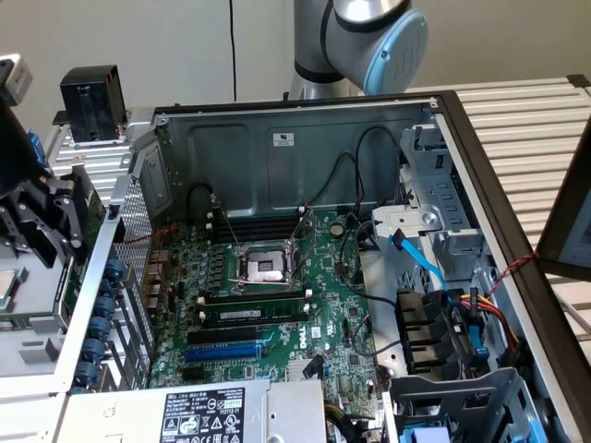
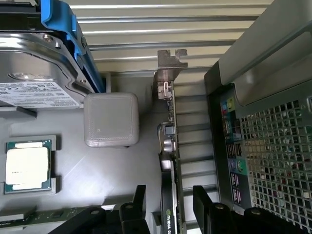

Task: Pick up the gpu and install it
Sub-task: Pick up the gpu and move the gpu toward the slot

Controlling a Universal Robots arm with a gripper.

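We are seeing the gripper (image 2: 170,191) hanging with its two black fingers (image 2: 139,204) spread wide. One finger is standing on each side of the gpu (image 2: 171,146), and we cannot tell whether either is touching it. The gpu is standing on its long edge just outside the computer case (image 2: 253,73), beside the case's rear port panel (image 2: 233,146). Its silver end bracket (image 2: 170,66) is pointing away from the fingers. On the card's other side a pale grey square block (image 2: 111,119) is sitting on a grey tray (image 2: 87,180). A processor (image 2: 27,165) is lying in a recess there, and a hard drive (image 2: 39,63) is resting in a blue carrier (image 2: 61,29). At the far left of the exterior view the black gripper is hovering outside the case wall. At that frame's centre the motherboard (image 1: 342,277) is lying in the open case, with its processor socket (image 1: 263,268) standing open. At the top centre the arm's blue-capped joint (image 1: 392,46) is rising behind the case.
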